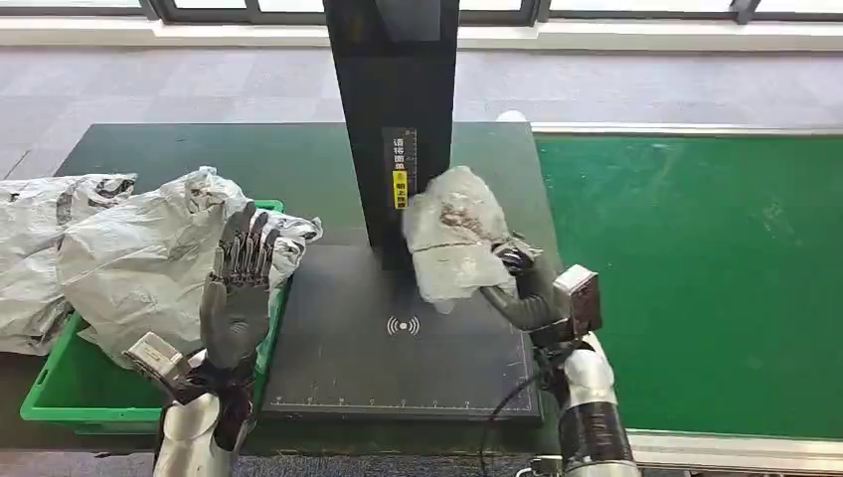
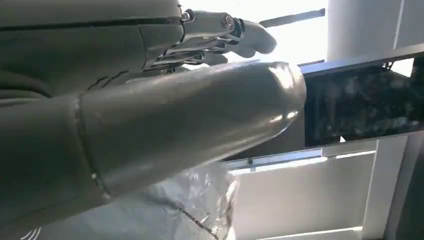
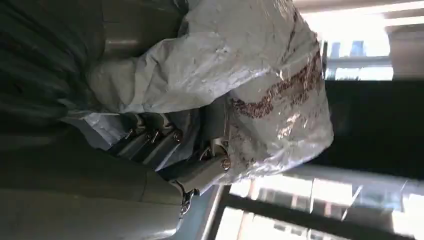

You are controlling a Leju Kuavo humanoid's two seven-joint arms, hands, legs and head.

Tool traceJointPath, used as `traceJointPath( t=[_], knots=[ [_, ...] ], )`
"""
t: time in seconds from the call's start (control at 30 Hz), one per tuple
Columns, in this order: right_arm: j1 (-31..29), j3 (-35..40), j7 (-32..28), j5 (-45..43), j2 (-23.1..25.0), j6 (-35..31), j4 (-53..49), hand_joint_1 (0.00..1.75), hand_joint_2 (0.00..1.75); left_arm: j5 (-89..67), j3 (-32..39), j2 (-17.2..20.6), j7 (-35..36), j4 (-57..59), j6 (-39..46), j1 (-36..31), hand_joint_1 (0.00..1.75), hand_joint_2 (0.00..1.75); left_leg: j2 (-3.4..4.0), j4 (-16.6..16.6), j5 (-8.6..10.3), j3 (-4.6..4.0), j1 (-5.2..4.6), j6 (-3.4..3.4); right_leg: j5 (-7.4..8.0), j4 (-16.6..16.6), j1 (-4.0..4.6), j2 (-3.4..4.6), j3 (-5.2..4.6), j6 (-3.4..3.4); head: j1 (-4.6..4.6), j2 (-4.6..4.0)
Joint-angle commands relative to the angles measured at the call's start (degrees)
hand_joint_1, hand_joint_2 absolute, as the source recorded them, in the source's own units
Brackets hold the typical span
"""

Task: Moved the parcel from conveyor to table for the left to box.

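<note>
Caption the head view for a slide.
Right hand holds a grey parcel above the black scanner platform; left hand raised open beside the green bin of bagged parcels.

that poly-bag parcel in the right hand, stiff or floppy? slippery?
Probably floppy: the parcel looks crumpled and wrinkled where the right hand grips it. Likely light, since it is held up from one end. Its glossy film may be slippery; fingers bunching the plastic should help.

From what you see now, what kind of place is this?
Probably a parcel sorting station: a green conveyor belt, a black scanning stand, and a green bin of bagged parcels. The right hand holds a parcel.
</note>
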Motion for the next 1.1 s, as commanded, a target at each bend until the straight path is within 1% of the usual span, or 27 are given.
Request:
traceJointPath(
  t=[0.03, 0.07, 0.2, 0.23, 0.27, 0.3, 0.4, 0.43, 0.47, 0.5, 0.53, 0.57, 0.6, 0.63, 0.67, 0.73, 0.87, 0.97, 1.1],
  knots=[
    [-2.45, 16.01, 0.15, -2.24, 0.20, -0.99, -0.27, 1.75, 1.75, 0.30, -1.62, 1.11, 0.17, 6.03, -0.11, -2.95, 0.00, 0.00, 0.05, -0.05, 0.03, 0.03, -0.01, 0.03, 0.03, -0.04, 0.00, -0.01, 0.03, -0.03, 0.00, 0.00],
    [-2.35, 15.98, 0.15, -2.52, -0.16, -0.96, -0.34, 1.75, 1.75, 0.34, -1.61, 1.15, 0.17, 5.98, -0.12, -2.90, 0.00, 0.00, -0.05, -0.01, 0.03, 0.00, -0.02, 0.03, 0.01, -0.01, -0.01, -0.09, 0.02, -0.01, 0.00, 0.00],
    [-2.35, 15.98, 0.15, -2.52, -0.16, -0.96, -0.34, 1.75, 1.75, 0.34, -1.61, 1.15, 0.17, 5.98, -0.12, -2.90, 0.00, 0.00, -0.02, -0.04, 0.02, 0.02, 0.00, 0.05, 0.04, -0.10, 0.01, -0.10, 0.09, -0.02, 0.00, 0.00],
    [-2.84, 17.43, 0.15, -1.79, -0.53, -1.90, -0.53, 1.75, 1.75, 0.35, -1.57, 1.10, 0.17, 6.11, 0.09, -2.91, 0.00, 0.00, -0.04, -0.04, 0.03, 0.01, -0.03, 0.03, 0.03, -0.07, -0.03, -0.10, 0.07, -0.02, 0.00, 0.00],
    [-3.96, 18.17, 0.15, -3.30, 0.01, -1.04, 0.53, 1.75, 1.75, 0.46, -1.50, 1.01, 0.17, 6.17, 0.11, -3.02, 0.00, 0.00, -0.07, 0.00, 0.03, -0.04, -0.02, 0.02, 0.03, -0.06, -0.02, -0.12, 0.03, -0.01, 0.00, 0.00],
    [-7.42, 19.10, 0.25, -7.42, 2.22, 1.04, 4.52, 1.75, 1.75, 0.39, -1.01, 0.80, 0.17, 6.27, 0.88, -3.37, 0.00, 0.00, -0.04, -0.03, 0.03, 0.01, -0.04, 0.02, 0.04, -0.07, -0.03, -0.11, 0.06, -0.03, 0.00, 0.00],
    [-9.60, 20.85, 0.15, -8.26, 3.22, -1.11, 7.46, 1.75, 1.75, 0.34, -0.71, 0.78, 0.17, 6.40, 0.61, -3.52, 0.00, 0.00, 0.23, 0.04, -0.01, -0.05, -0.03, 0.00, 0.09, 0.02, -0.01, 0.17, -0.05, -0.06, 0.00, 0.00],
    [-9.13, 19.86, 3.92, -8.62, 3.24, -3.62, 9.18, 1.75, 1.75, 0.27, -0.58, 0.79, 0.17, 6.39, 0.73, -3.14, 0.00, 0.00, 0.30, 0.01, 0.00, -0.04, 0.01, -0.01, 0.12, -0.01, 0.02, 0.21, -0.06, -0.08, 0.00, 0.00],
    [-9.09, 19.72, 5.11, -7.85, 2.76, -6.43, 11.14, 1.75, 1.75, 0.13, -0.50, 0.82, 0.17, 6.24, 0.86, -2.49, 0.00, 0.00, 0.11, -0.02, 0.00, -0.01, -0.01, -0.01, 0.08, -0.04, 0.00, 0.06, -0.02, -0.06, 0.00, 0.00],
    [-9.54, 19.11, 5.88, -7.09, 2.43, -9.50, 12.58, 1.75, 1.75, -0.05, -0.56, 0.85, 0.17, 5.94, 1.12, -1.98, 0.00, 0.00, 0.05, -0.08, 0.03, 0.06, 0.02, -0.01, 0.10, -0.12, 0.04, 0.00, 0.06, -0.08, 0.00, 0.00],
    [-9.82, 18.68, 6.10, -6.54, 2.12, -11.12, 12.99, 1.75, 1.75, -0.19, -0.60, 0.87, 0.17, 5.56, 1.29, -1.56, 0.00, 0.00, 0.05, -0.20, 0.07, 0.18, 0.03, -0.02, 0.12, -0.24, 0.06, -0.04, 0.18, -0.10, 0.00, 0.00],
    [-10.62, 17.35, 7.16, -5.08, 1.48, -15.12, 13.37, 1.75, 1.75, -0.63, -0.53, 0.87, 0.17, 4.76, 1.77, -0.51, 0.00, 0.00, 0.00, -0.25, 0.11, 0.21, 0.05, -0.03, 0.13, -0.31, 0.08, -0.12, 0.23, -0.11, 0.00, 0.00],
    [-10.91, 16.91, 7.46, -4.87, 1.23, -15.77, 13.31, 1.75, 1.75, -0.68, -0.56, 0.93, 0.17, 4.45, 1.79, -0.11, 0.00, 0.00, -0.04, -0.12, 0.07, 0.12, 0.01, -0.03, 0.07, -0.15, 0.04, -0.09, 0.15, -0.06, 0.00, 0.00],
    [-11.25, 16.94, 10.40, 0.99, 0.33, -24.08, 12.83, 1.75, 1.75, -0.93, -0.50, 0.98, 0.17, 3.87, 2.40, 0.73, 0.00, 0.00, -0.07, -0.10, 0.06, 0.08, 0.03, -0.01, 0.07, -0.16, 0.06, -0.14, 0.15, -0.07, 0.00, 0.00],
    [-11.41, 17.27, 12.93, 5.84, -0.33, -30.44, 12.56, 1.75, 1.75, -1.04, -0.27, 0.94, 0.17, 3.23, 2.75, 1.47, 0.00, 0.00, -0.03, -0.09, 0.06, 0.07, 0.01, -0.01, 0.08, -0.14, 0.03, -0.10, 0.12, -0.06, 0.00, 0.00],
    [-11.41, 17.27, 12.93, 5.84, -0.33, -30.44, 12.56, 1.75, 1.75, -1.04, -0.27, 0.94, 0.17, 3.23, 2.75, 1.47, 0.00, 0.00, 0.00, -0.06, 0.04, 0.02, -0.01, -0.01, 0.06, -0.09, 0.00, -0.05, 0.07, -0.05, 0.00, 0.00],
    [-11.41, 17.27, 12.93, 5.84, -0.33, -30.44, 12.56, 1.75, 1.75, -1.04, -0.27, 0.94, 0.17, 3.23, 2.75, 1.47, 0.00, 0.00, -0.17, -0.08, 0.07, -0.01, -0.01, -0.02, 0.05, -0.13, 0.00, -0.21, 0.08, -0.08, 0.00, 0.00],
    [-11.41, 17.27, 12.93, 5.84, -0.33, -30.44, 12.56, 1.75, 1.75, -1.04, -0.27, 0.94, 0.17, 3.23, 2.75, 1.47, 0.00, 0.00, -0.07, -0.07, 0.04, -0.01, 0.01, -0.05, 0.06, -0.11, 0.01, -0.11, 0.05, -0.09, 0.00, 0.00],
    [-11.41, 17.27, 12.93, 5.84, -0.33, -30.44, 12.56, 1.75, 1.75, -1.04, -0.27, 0.94, 0.17, 3.23, 2.75, 1.47, 0.00, 0.00, -0.15, -0.03, 0.05, -0.05, 0.01, -0.05, 0.05, -0.07, 0.02, -0.14, 0.03, -0.08, 0.00, 0.00]
  ],
)
